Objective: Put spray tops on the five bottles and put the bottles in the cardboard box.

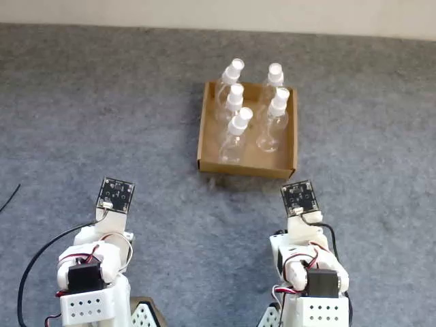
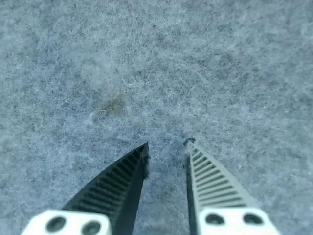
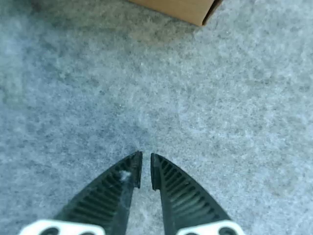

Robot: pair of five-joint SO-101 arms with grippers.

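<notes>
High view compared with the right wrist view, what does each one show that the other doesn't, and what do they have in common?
High view, not the wrist view: five bottles with spray tops on, standing in the cardboard box, plus the left arm and right arm. Right wrist view, not the high view: the right tool up close, its dark fingers nearly together over the carpet, holding nothing. Shared: the cardboard box, one corner of it in the wrist view, and the grey carpet.
</notes>
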